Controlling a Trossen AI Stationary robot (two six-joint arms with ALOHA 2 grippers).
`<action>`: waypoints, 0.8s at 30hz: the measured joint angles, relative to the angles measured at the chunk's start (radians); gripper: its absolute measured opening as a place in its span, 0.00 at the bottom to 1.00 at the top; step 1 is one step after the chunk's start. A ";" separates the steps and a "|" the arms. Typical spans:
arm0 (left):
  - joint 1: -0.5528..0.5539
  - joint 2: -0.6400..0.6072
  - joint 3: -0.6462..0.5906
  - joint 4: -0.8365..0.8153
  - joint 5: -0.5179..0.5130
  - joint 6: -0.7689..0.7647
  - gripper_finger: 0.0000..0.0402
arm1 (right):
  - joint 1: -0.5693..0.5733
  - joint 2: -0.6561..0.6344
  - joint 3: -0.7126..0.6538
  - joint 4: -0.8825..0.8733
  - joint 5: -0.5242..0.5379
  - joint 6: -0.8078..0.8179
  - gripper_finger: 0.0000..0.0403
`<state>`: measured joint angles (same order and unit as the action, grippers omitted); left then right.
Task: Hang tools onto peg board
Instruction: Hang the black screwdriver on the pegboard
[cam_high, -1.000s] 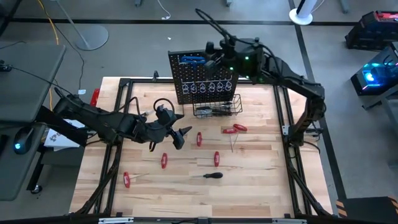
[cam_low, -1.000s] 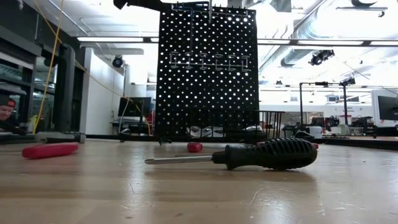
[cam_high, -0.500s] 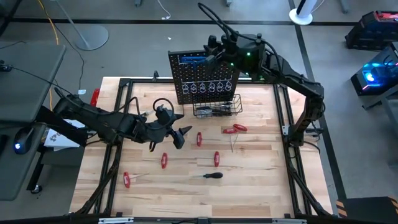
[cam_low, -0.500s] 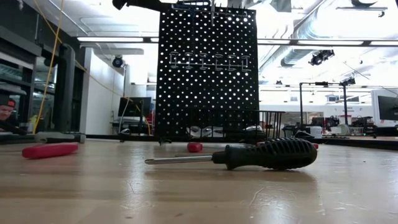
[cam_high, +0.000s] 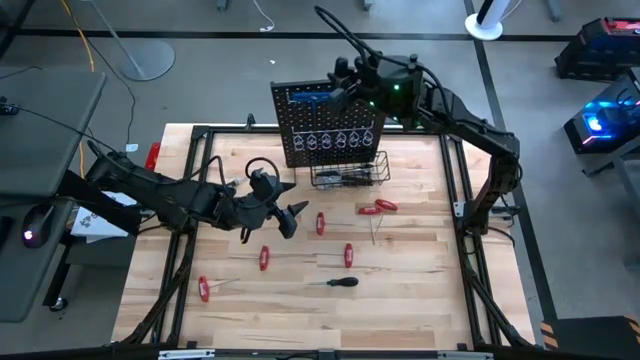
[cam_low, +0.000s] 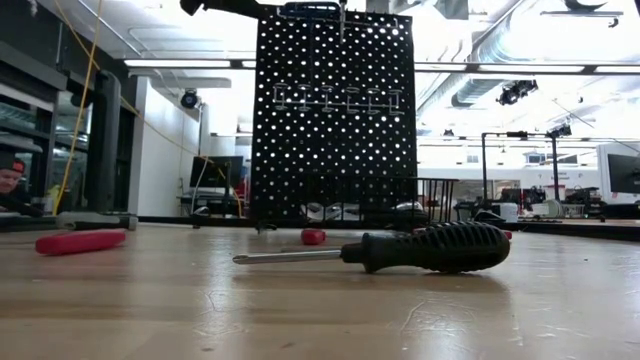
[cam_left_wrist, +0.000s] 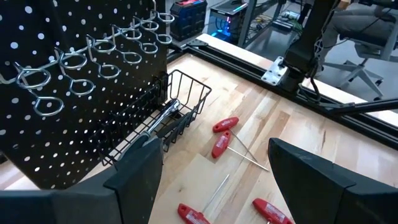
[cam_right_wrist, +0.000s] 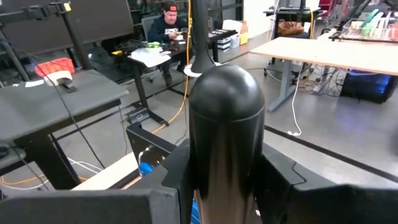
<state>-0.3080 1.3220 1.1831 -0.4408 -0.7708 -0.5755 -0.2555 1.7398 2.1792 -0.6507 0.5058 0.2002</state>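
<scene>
The black peg board (cam_high: 325, 125) stands upright at the table's far side, with a row of metal loop hooks (cam_left_wrist: 93, 68) and a wire basket (cam_high: 350, 172) holding silver tools. A blue tool (cam_high: 310, 97) sits at its top. My right gripper (cam_high: 345, 85) is at the board's top edge, shut on a black-handled screwdriver (cam_right_wrist: 224, 124). My left gripper (cam_high: 290, 218) hovers open over the table's left middle, with nothing between its fingers (cam_left_wrist: 134, 177). Several red-handled tools (cam_high: 320, 222) and a black screwdriver (cam_high: 342, 283) lie flat on the wood. My right gripper pinches the screwdriver's black handle (cam_right_wrist: 214, 180) between its two fingers (cam_right_wrist: 273, 180), below the rounded butt end (cam_right_wrist: 225, 84). The fingers come in about level from the table's right and lie across the handle. The screwdriver stands upright and lifted clear, with its thin shaft (cam_low: 341, 20) pointing down at the board's top edge.
Black frame rails (cam_high: 462, 180) border the wooden table. In the low view the black screwdriver (cam_low: 430, 248) lies in the foreground, with a red handle (cam_low: 80, 241) to its left. Beyond the table are desks and a seated person (cam_right_wrist: 168, 18).
My right gripper has shifted slightly toward the far edge and turned a little at the peg board's top, keeping the screwdriver in its hold. The left arm and the tools on the table have stayed where they were.
</scene>
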 joint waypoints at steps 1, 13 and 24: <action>0.000 0.000 0.000 0.002 0.000 0.000 0.70 | -0.002 0.002 0.000 -0.001 0.001 0.005 0.27; 0.000 0.000 0.000 0.009 0.000 0.001 0.70 | -0.006 0.003 0.016 0.027 -0.085 0.009 0.27; 0.000 0.000 0.000 0.013 0.001 0.003 0.70 | -0.004 0.001 0.019 -0.040 -0.152 0.073 0.27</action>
<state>-0.3080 1.3220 1.1831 -0.4274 -0.7700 -0.5724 -0.2600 1.7409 2.1983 -0.6903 0.3540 0.2727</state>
